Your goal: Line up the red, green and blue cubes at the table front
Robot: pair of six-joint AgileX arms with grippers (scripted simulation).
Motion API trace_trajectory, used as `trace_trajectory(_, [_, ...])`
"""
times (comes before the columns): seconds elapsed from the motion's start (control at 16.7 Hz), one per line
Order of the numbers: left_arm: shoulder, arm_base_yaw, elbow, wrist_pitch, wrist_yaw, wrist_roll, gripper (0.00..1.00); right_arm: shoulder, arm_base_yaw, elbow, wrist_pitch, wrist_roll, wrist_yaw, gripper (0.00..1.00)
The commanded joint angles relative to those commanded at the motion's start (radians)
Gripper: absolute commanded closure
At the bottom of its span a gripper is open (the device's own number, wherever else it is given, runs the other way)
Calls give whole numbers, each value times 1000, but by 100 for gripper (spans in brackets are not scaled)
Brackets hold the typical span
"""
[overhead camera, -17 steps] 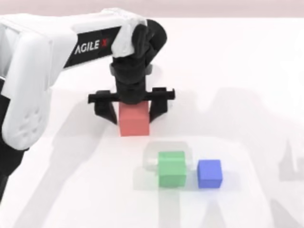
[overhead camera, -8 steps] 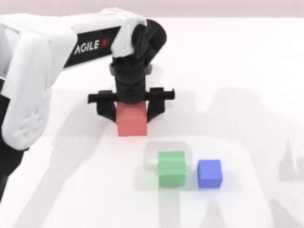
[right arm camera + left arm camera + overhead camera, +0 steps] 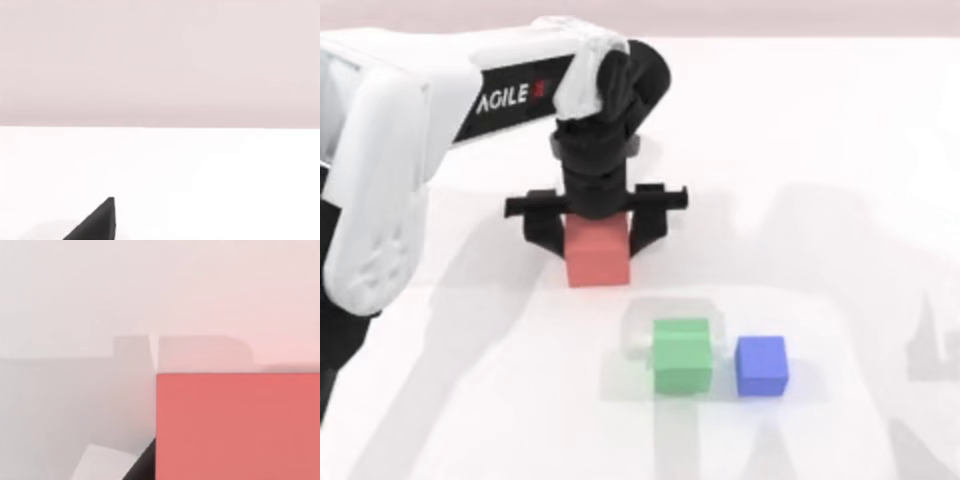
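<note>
The red cube (image 3: 599,265) sits left of the table's middle, with my left gripper (image 3: 598,250) straddling it from above. Both black fingers press against its left and right sides, so the gripper is shut on it. In the left wrist view the red cube (image 3: 237,425) fills the lower right, with one dark fingertip (image 3: 145,465) against its edge. The green cube (image 3: 682,355) and the smaller blue cube (image 3: 761,365) stand side by side nearer the front, apart from each other. Of my right gripper only one dark fingertip (image 3: 102,222) shows, above bare table, with nothing near it.
A faint translucent pale patch (image 3: 645,320) lies just behind the green cube. The pinkish-grey band (image 3: 770,18) runs along the table's far edge. My left arm's white links (image 3: 380,180) cover the left side. The right arm is outside the top view.
The red cube has shifted a few pixels to the left between the left gripper's fingers. The arm, the green cube and the blue cube stay where they were.
</note>
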Motion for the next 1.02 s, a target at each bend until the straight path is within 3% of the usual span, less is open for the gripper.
trace_trajectory(0.48, [-48, 17, 185, -235, 0, -1, 100, 0, 0, 0, 0, 0, 0, 0])
trace_trajectory(1.02, [-148, -8, 72, -199, -3, -11, 100, 0, 0, 0, 0, 0, 0, 0])
